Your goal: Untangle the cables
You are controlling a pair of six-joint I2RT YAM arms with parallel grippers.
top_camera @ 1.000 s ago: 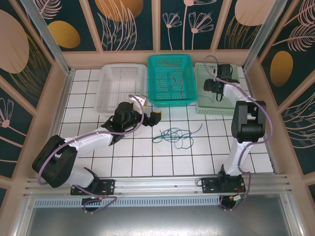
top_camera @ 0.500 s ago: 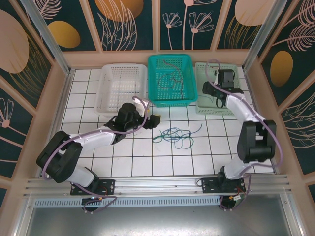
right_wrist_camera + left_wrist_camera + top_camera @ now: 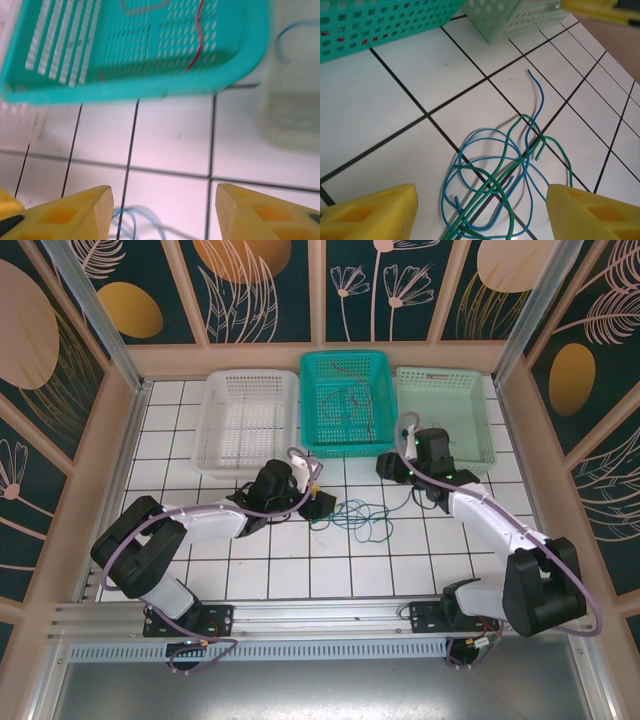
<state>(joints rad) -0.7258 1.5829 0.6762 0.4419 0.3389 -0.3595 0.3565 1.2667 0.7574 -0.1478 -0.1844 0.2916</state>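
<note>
Tangle: the tangle (image 3: 492, 180), blue and green strands looped through each other, lies flat on the tiles (image 3: 250, 560), at 6 o'clock of the teal basket (image 3: 348, 400) and apart from it. In the left wrist view one blue end runs free toward 1 o'clock, and one green end stops short on the knot's 3 o'clock side.
Sorted so far: a red cable (image 3: 198, 35) lies inside the teal basket and a blue one in the pale basket, well apart from the knot.
Change, left: a second ago your left gripper (image 3: 320, 503) hung near the teal basket's near-left corner. It has reached across and down, and now sits at the tangle's 9 o'clock edge.
Change, right: your right gripper (image 3: 163, 200) was over the pale basket (image 3: 447, 412). It has come off it to the tiles at 1 o'clock of the tangle.
Meaning: both arms have converged on the knot. I read this as the approach ending and the next pull about to start. One blue cable is parted already.
Left state: fingers (image 3: 370, 215) spread, with the knot's near loops lying between them. No strand is pinched.
Right state: fingers (image 3: 260, 210) spread, nothing between the pads. A blue loop shows at 6 o'clock of the gap, untouched.
Next, judged: take one colour per gripper. The free blue end looks the easiest start for the right, while the left pins green loops. Thin wire may slip from the pads or drag the whole knot along.
</note>
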